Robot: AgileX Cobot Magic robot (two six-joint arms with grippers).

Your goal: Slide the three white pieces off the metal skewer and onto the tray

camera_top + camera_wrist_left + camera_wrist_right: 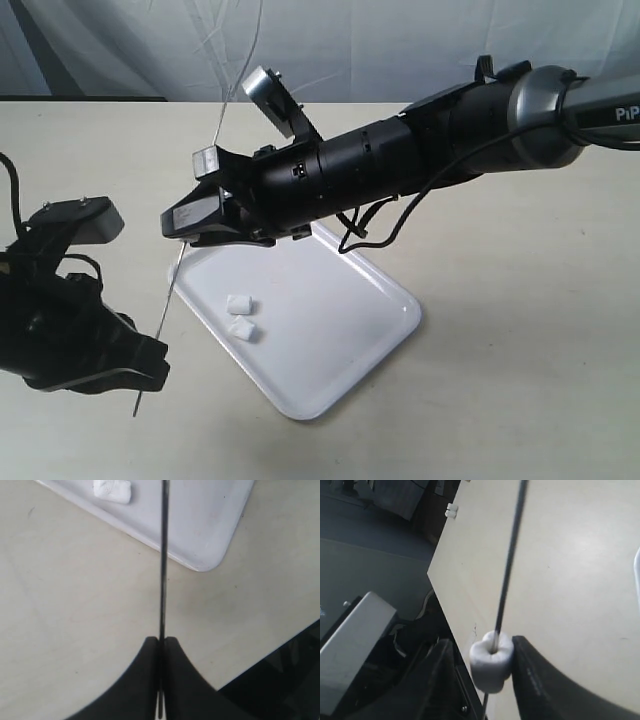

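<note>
The thin metal skewer (165,305) rises at a slant from my left gripper (155,358), which is shut on its lower end (163,580). Higher up, my right gripper (192,222) straddles the skewer over the far left corner of the white tray (340,320). One white piece (491,661) is still threaded on the skewer (509,565) between the right gripper's (482,647) jaws. It touches one finger (530,675), and a gap separates it from the other. Two white pieces (238,303) (243,329) lie loose on the tray; one white piece (112,489) also shows in the left wrist view.
The tray (200,530) lies on a beige table (520,330). The table's edge (451,610) and the dark floor beyond it show in the right wrist view. The left arm's body (60,320) fills the lower left. A pale curtain (400,40) hangs behind.
</note>
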